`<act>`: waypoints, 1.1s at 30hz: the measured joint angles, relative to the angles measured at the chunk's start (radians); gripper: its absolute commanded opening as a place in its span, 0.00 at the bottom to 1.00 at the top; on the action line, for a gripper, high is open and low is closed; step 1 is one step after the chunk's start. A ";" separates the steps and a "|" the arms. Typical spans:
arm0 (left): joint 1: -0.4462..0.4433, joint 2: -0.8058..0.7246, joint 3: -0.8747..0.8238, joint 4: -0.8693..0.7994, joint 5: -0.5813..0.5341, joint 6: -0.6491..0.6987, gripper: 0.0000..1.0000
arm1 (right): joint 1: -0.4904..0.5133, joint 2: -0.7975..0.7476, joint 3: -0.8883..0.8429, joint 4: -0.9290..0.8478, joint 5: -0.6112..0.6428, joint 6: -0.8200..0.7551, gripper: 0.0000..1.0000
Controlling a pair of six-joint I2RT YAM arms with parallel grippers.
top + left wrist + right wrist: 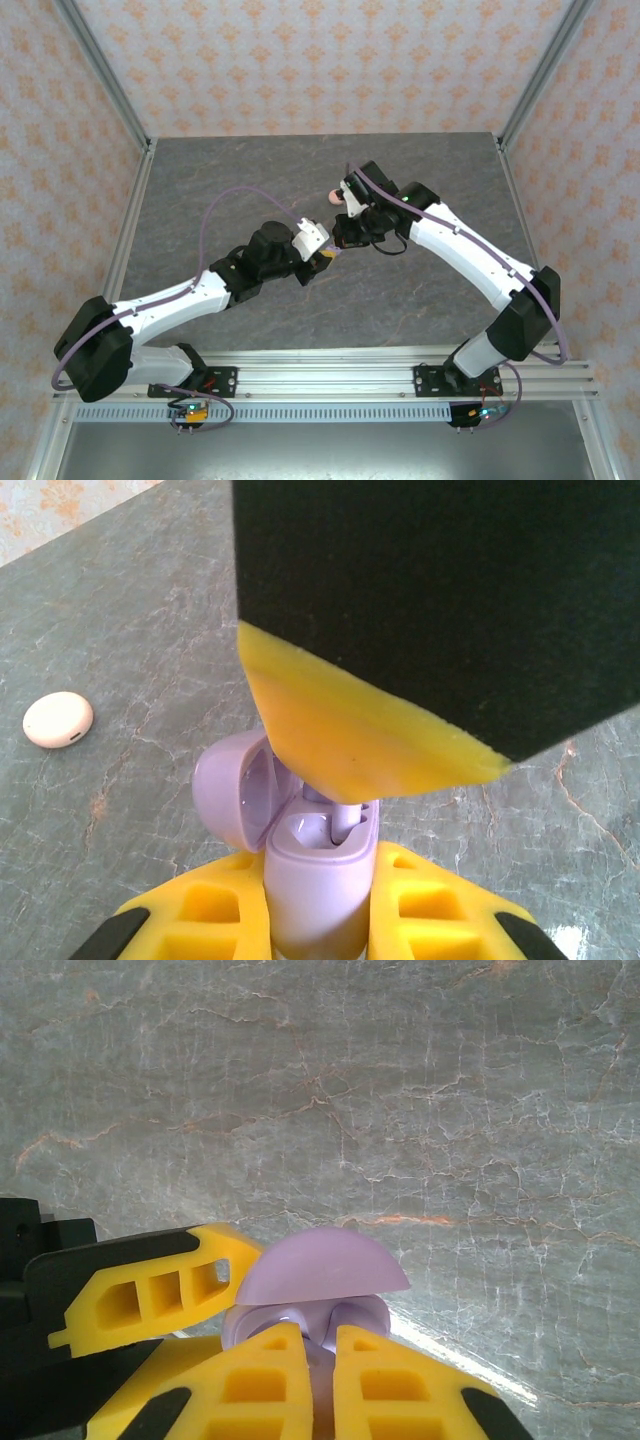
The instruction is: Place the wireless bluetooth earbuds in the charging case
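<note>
Lilac charging case is clamped upright in the left pincer, jaws tight on its body. It looks to be held off the counter, and the lid is flipped open to one side. A lilac earbud is pinched in the right pincer, jaws nearly together on it. Its stem is parked right at one socket of the case. Whether it's already partly in can't be told, since the tip is hidden behind the right pincer.

Looks like the seating step. It's best done with the stem lined up straight over the socket and eased down slowly, no sideways twist, so the case isn't levered out of the grip. The open lid should be steered clear of. Release is better held off until the bud is seen sitting flush.

A pale pink disc is lying on the counter, well apart.
</note>
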 measured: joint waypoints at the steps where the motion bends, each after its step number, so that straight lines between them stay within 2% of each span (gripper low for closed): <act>1: 0.000 0.002 0.000 0.000 0.000 0.000 0.12 | 0.000 0.001 0.000 -0.001 0.000 0.000 0.09; 24: -0.008 0.010 0.006 0.004 -0.026 -0.002 0.12 | 0.000 0.002 0.000 -0.002 -0.003 0.004 0.05; 28: -0.008 0.010 0.006 0.007 -0.022 -0.005 0.12 | 0.000 0.007 0.000 -0.003 -0.003 0.007 0.13; 30: -0.008 0.010 0.006 0.007 -0.022 -0.011 0.12 | 0.000 0.010 0.000 -0.005 -0.004 0.015 0.21; 33: -0.009 0.010 0.006 0.018 -0.018 -0.011 0.12 | 0.002 0.012 0.006 -0.005 -0.011 0.017 0.26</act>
